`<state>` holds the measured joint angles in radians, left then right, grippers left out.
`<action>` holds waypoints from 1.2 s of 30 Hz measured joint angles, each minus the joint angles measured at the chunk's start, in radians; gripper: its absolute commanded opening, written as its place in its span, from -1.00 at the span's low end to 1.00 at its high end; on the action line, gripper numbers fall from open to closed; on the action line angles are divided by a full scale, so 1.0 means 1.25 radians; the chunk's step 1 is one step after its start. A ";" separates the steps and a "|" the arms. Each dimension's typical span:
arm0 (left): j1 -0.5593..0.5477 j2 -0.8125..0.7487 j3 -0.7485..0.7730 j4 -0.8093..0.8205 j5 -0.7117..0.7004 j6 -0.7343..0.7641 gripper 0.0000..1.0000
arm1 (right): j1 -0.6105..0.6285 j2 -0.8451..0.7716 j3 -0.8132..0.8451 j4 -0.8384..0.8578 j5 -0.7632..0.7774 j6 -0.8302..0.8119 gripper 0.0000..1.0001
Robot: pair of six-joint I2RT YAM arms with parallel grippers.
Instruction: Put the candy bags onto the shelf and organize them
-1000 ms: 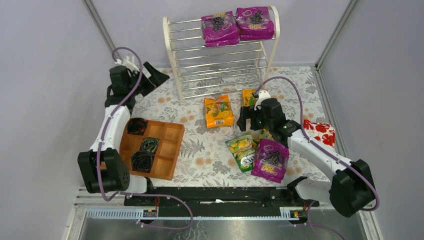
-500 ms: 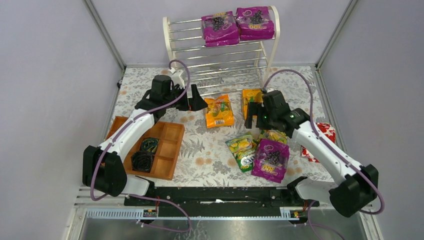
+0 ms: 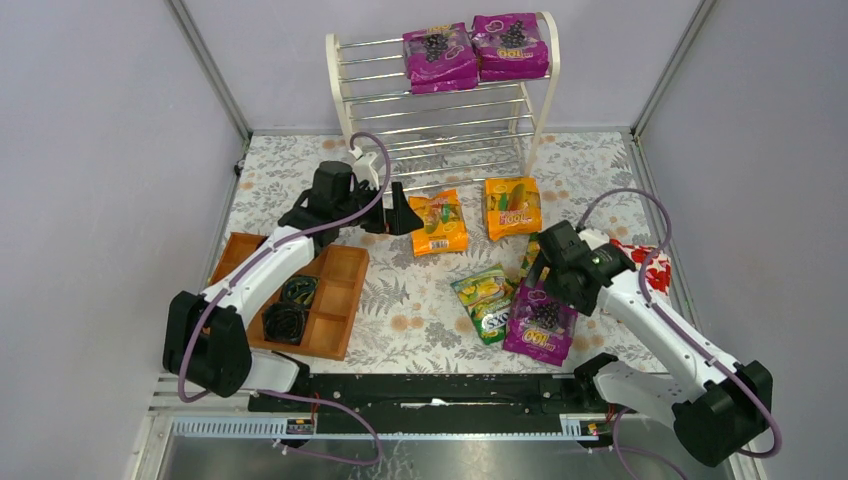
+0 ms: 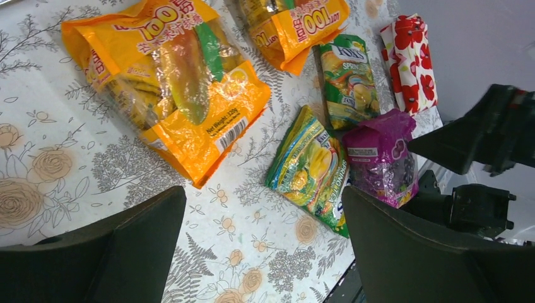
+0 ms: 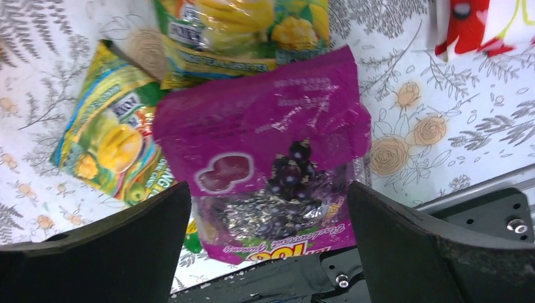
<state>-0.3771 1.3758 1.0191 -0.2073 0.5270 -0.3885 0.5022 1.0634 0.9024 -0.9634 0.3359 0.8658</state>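
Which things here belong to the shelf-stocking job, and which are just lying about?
Job:
shelf
purple bags on its top tier
purple bag on the table
orange bags
green-yellow bags

Lying about:
wooden tray
black coils in it
red floral bag
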 measured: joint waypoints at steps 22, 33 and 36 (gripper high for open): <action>-0.009 -0.020 0.000 0.000 -0.013 0.011 0.98 | 0.083 0.026 -0.183 0.382 -0.435 -0.031 1.00; -0.009 -0.020 0.000 0.000 -0.040 0.018 0.97 | 0.107 0.190 0.055 0.513 -0.479 -0.122 1.00; -0.009 -0.020 -0.002 0.001 -0.042 0.016 0.97 | 0.067 0.142 0.070 0.492 -0.427 -0.162 1.00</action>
<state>-0.3878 1.3514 1.0168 -0.2062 0.4747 -0.3679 0.5858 1.2407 0.9894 -0.3481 -0.1978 0.6632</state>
